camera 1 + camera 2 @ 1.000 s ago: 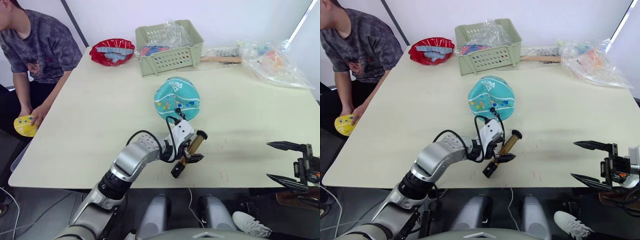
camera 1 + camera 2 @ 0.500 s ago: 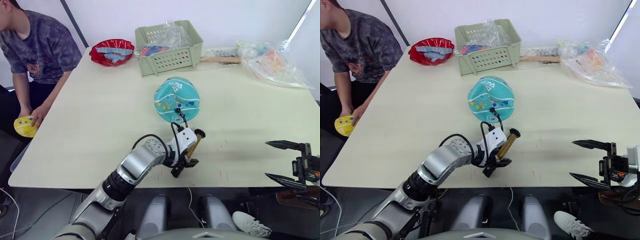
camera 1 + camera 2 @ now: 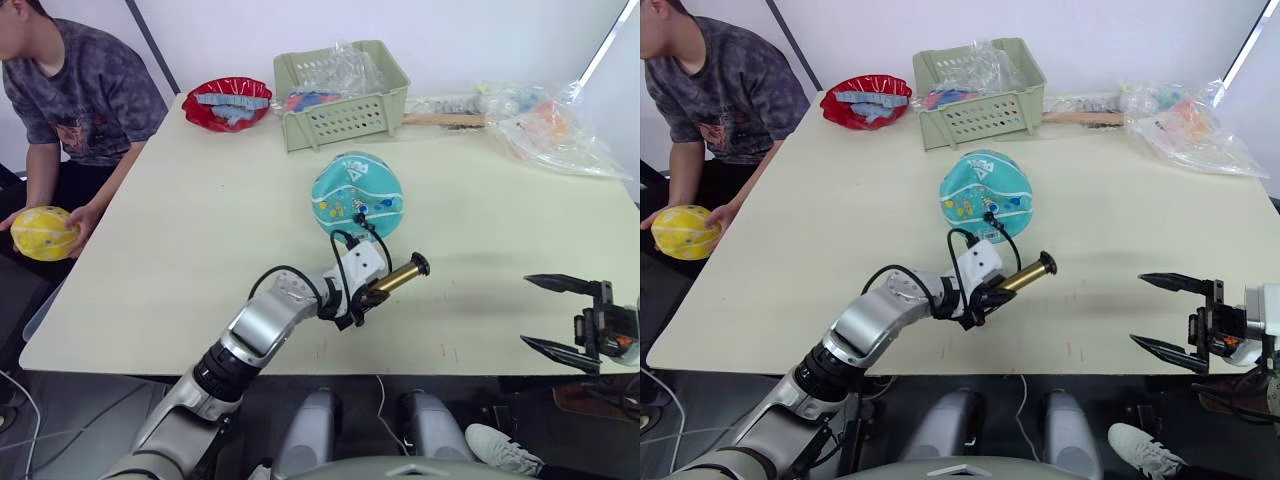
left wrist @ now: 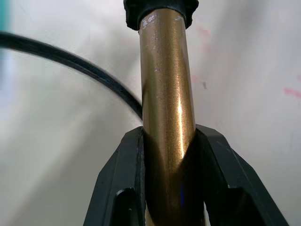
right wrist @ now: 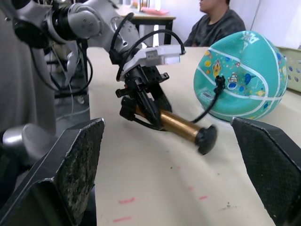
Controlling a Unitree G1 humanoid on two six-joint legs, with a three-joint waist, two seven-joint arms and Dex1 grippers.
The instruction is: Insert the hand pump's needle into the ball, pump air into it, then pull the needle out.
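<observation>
Left eye view: L gripper (image 3: 371, 292) sits near table centre-front, fingers closed tight round the hand pump (image 3: 398, 277) barrel, w/ the barrel running out toward 2 o'clock from the grip, black end cap at the far tip. Left wrist view confirms it: both black fingers (image 4: 123, 183) pressed on the gold barrel, no gap. Pump's thin black hose (image 3: 371, 232) loops up from the gripper to the ball (image 3: 357, 194), which rests on the table (image 3: 200, 230) at 12 o'clock from the gripper, just beyond it. Hose end touches the ball's near face; needle itself too small to make out. R gripper (image 3: 562, 314) hangs off the table's front-right edge, at 3 o'clock from the pump and well apart from it, fingers spread wide, holding nothing. Green basket (image 3: 340, 95) at 12 o'clock past the ball, red bowl (image 3: 226, 103) beside it at 11, plastic bags (image 3: 545, 125) at 1–2 o'clock. Person (image 3: 70, 90) seated at 10 o'clock by the table's edge, holding a yellow ball (image 3: 42, 232).
</observation>
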